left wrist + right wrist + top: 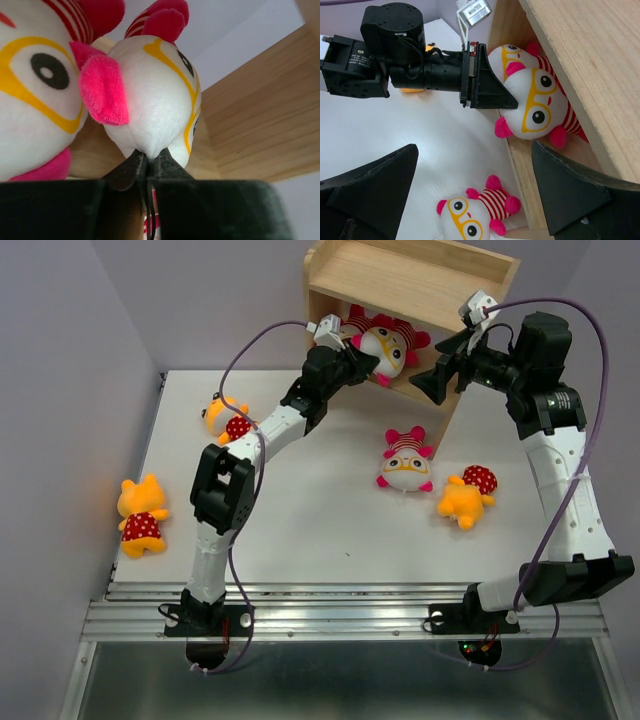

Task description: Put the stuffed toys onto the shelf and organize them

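Looking from above, the left end effector [352, 352] reaches into the lower tier of the shelf [420, 280], where two striped toys [385, 345] sit. A third striped toy [405, 462] and three orange toys [467, 493] lie on the worktop [320, 530]. From the left wrist, its jaws are pinched shut on the top of the nearer striped toy's head. This is light, soft plush that bunches, so a fuller body grip would likely hold better. From the right wrist, the right end effector [475, 150] gapes open, empty.
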`<state>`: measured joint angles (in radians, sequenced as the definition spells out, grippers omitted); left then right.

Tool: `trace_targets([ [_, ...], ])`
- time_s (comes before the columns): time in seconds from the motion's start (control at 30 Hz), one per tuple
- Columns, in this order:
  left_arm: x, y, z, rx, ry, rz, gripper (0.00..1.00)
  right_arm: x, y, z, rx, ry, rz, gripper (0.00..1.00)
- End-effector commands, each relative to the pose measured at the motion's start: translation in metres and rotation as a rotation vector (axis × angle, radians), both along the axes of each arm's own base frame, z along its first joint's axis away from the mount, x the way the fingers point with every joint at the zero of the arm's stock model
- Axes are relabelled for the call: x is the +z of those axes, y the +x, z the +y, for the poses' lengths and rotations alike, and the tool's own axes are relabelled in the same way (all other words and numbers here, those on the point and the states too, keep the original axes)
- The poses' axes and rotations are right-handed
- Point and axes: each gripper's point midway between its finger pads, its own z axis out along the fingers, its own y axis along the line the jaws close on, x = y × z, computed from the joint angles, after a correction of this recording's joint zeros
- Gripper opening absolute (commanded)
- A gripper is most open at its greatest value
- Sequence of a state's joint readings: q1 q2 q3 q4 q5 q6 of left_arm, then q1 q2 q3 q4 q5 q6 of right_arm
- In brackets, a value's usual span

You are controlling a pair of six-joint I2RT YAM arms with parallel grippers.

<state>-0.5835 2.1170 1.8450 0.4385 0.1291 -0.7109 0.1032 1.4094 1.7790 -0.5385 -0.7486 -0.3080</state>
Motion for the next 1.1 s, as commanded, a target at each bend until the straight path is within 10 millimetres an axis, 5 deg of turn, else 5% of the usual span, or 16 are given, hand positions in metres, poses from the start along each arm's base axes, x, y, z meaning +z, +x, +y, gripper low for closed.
trace_targets([
  [0.0,0.040,-0.004,0.000,0.011,-0.009,-0.097,0.20,0.020,-0.008,-0.003,0.001,0.021,-0.066,1.00],
  [0.3,0.040,-0.010,0.006,0.019,0.014,-0.082,0.71,0.016,-0.004,-0.005,-0.003,0.028,-0.051,1.00],
  [0.6,0.081,-0.031,0.025,0.038,0.018,-0.157,0.75,0.011,-0.006,-0.005,-0.002,0.029,-0.040,1.00],
  [0.8,0.078,-0.049,0.041,0.052,0.081,-0.180,0.75,0.009,-0.011,-0.003,0.019,0.028,-0.035,1.00],
  [0.83,0.090,-0.058,0.048,0.056,0.080,-0.204,0.75,0.006,-0.013,-0.002,0.027,0.025,-0.031,1.00],
  [0.87,0.079,-0.062,0.052,0.058,0.102,-0.192,0.75,0.003,-0.017,0.001,0.052,0.026,-0.019,1.00],
  [0.9,0.098,-0.073,0.063,0.072,0.092,-0.236,0.75,-0.001,-0.020,0.003,0.079,0.010,-0.024,1.00],
  [0.97,0.086,-0.083,0.073,0.075,0.122,-0.234,0.75,-0.019,-0.036,0.011,0.177,-0.005,0.044,1.00],
  [1.03,0.105,-0.102,0.092,0.091,0.125,-0.284,0.76,-0.038,-0.044,0.015,0.263,-0.070,0.040,1.00],
  [1.07,0.085,-0.107,0.098,0.096,0.152,-0.256,0.77,-0.057,-0.057,0.016,0.305,-0.083,0.118,1.00],
])
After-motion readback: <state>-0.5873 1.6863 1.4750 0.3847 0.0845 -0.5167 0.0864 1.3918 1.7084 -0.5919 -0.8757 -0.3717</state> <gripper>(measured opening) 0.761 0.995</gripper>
